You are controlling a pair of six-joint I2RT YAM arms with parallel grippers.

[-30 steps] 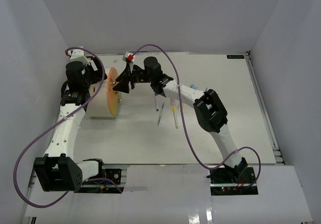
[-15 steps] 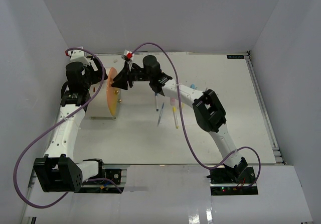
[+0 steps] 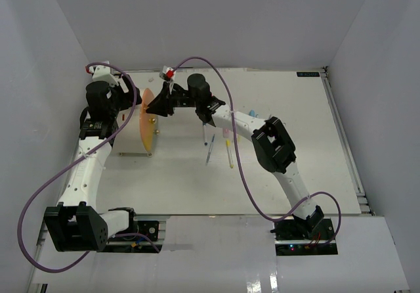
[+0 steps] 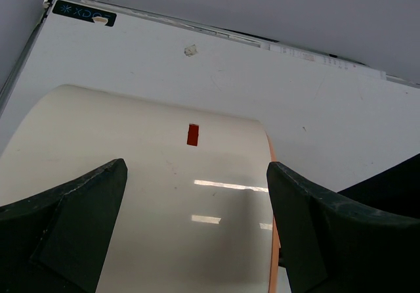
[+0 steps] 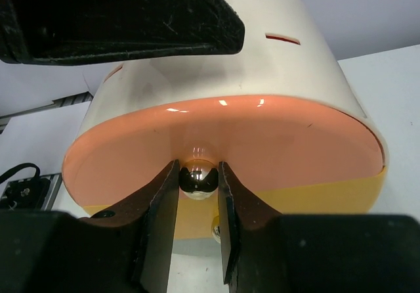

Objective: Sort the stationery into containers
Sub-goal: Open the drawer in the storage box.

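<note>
The right gripper [image 5: 197,175] pinches the knob [image 5: 199,181] on the drum [image 5: 216,69] face, jaws narrow. The left gripper [image 4: 197,230] gapes wide over the drum's top, holding nothing. Pens [image 3: 210,150] lie on the table [image 3: 302,142], right of the drum.

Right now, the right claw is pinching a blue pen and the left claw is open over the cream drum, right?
No pen: the right wrist view shows the right claw pinching the shiny knob on the orange face. The left claw is open over the cream drum.
</note>
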